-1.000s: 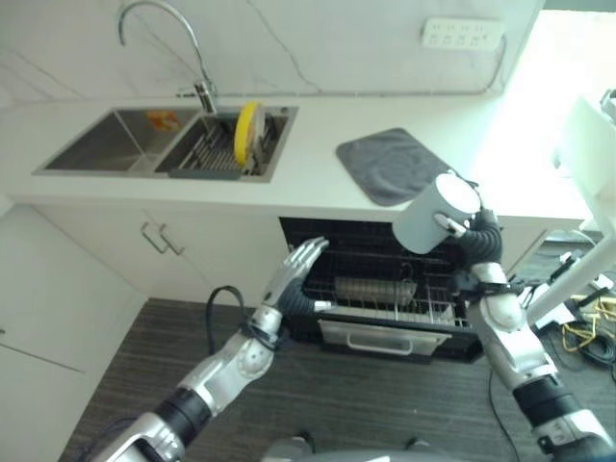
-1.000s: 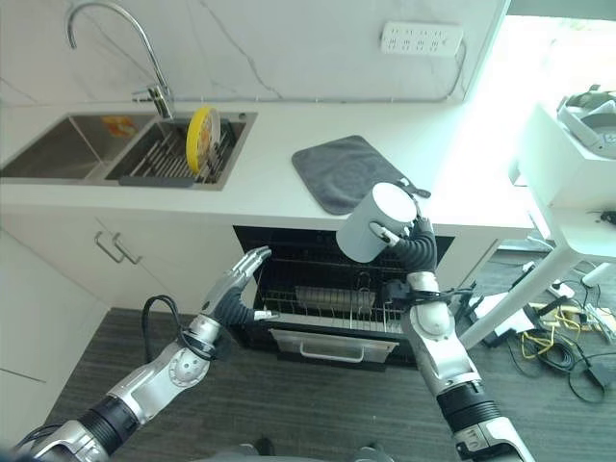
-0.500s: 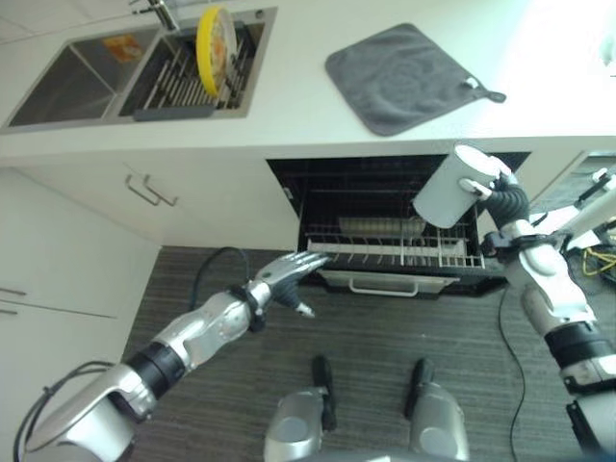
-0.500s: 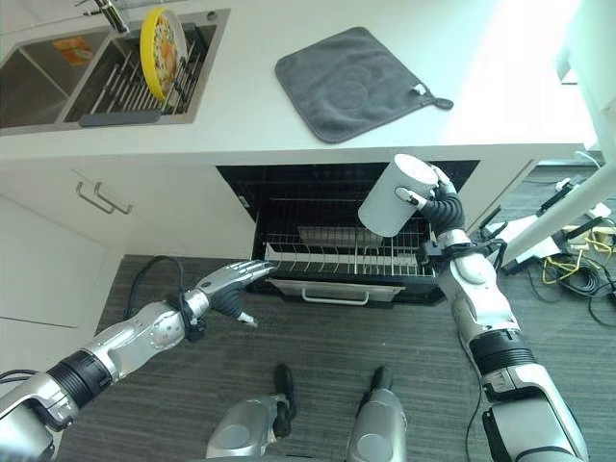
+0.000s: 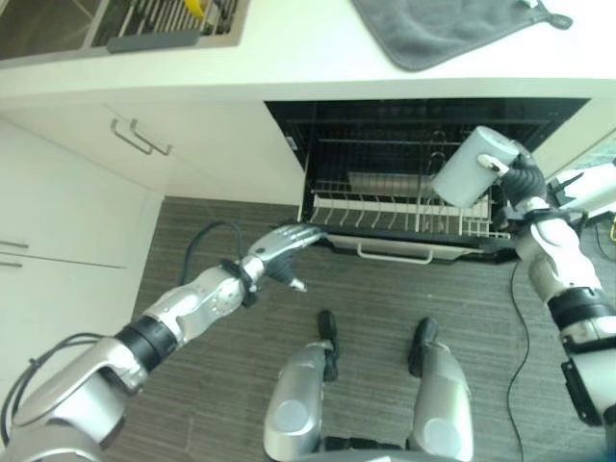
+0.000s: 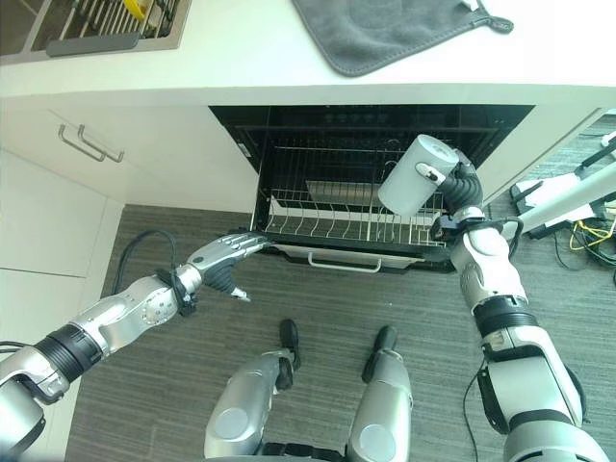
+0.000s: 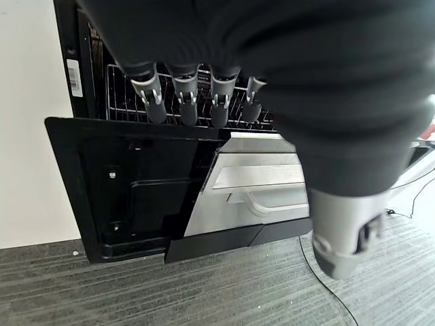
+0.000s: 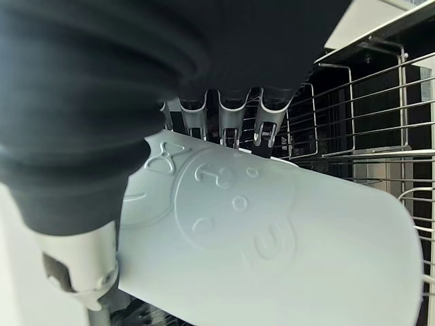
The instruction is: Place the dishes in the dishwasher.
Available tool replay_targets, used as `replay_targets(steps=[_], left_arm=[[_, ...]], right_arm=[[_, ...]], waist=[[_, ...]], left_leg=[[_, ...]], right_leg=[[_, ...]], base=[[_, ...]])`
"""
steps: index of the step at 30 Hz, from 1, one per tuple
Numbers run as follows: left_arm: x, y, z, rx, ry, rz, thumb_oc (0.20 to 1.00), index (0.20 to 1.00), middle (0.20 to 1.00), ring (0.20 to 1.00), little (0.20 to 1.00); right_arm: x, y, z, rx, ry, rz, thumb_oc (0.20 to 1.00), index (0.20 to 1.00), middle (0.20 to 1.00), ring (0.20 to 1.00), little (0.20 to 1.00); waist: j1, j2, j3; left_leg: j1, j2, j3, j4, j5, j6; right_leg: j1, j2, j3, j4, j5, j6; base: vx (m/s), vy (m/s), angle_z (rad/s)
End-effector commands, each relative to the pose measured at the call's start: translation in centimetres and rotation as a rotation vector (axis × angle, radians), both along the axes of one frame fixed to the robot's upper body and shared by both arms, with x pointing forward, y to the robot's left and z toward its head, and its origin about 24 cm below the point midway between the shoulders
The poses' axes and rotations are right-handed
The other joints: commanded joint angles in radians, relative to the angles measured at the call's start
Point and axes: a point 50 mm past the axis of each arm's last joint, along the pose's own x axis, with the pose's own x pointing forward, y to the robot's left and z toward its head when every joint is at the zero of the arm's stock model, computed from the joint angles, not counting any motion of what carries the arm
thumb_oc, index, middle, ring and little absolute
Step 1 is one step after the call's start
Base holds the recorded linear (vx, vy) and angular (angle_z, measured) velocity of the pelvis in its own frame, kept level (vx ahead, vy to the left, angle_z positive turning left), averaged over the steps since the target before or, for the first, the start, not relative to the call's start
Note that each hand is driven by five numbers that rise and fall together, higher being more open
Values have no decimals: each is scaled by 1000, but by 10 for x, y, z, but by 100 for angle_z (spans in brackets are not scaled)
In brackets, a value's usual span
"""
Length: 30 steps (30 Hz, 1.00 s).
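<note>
now the right hand (image 6: 460, 185) grips a pale grey cup (image 6: 414, 175), fingers and thumb wrapped round its side, holding it tilted just above the right end of the wire rack (image 6: 337, 223) that is pulled out of the open dishwasher (image 6: 371, 144). compared with half a second ago the cup sits lower and closer to the rack, and the whole scene has slid upward as the camera tipped down, so the sink (image 5: 144, 29) and the grey cloth (image 6: 385, 29) on the counter (image 6: 241, 72) now lie at the top edge. the left hand (image 6: 226, 255) hovers over the floor just off the rack's left front corner, fingers straight and relaxed, holding nothing, much where it was before. a yellow plate (image 5: 197, 8) peeks from the sink rack, and white cupboards (image 5: 87, 202) stand left of the dishwasher.
</note>
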Motion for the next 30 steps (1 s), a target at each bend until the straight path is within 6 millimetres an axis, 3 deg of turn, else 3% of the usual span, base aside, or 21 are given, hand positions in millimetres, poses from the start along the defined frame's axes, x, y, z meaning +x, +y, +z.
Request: replay_targets(steps=[1,9,17,30], left_arm=[[-12,-1,1,33,-47,-51,1000,1000,1000,1000,1000],[-15,-10,0,50,-89,-61,1000,1000,1000,1000,1000],[-17,-13,9,70,-113,-91,1000,1000,1000,1000,1000],[-21,-25,33,75,-178,-175,1000,1000,1000,1000,1000]], right_arm=[[1,-6,29,-38,-115,-5,200,200,200,200,200],[15,1,56,-103,-129,-42,200,200,200,200,200],[21,-17,71,-230,-55,-141,200,200,200,200,200],[24,-37,80,-246,28,-279,200,200,200,200,200]], waist=[[29,-16,-40],[46,-6,-12],[69,11,-2],[79,55,-2]], left_leg=[[-31,12,-5,122,-142,17],[-59,11,-12,128,-132,18],[-79,17,-7,124,-114,11],[-159,22,30,113,-87,5]], right_leg=[[55,-14,-38,8,-73,54],[26,-5,-33,32,-79,50],[12,-8,-48,56,-88,40],[-74,-14,-73,118,-108,23]], base=[[0,0,0],[0,0,0],[2,-2,0],[-10,-26,9]])
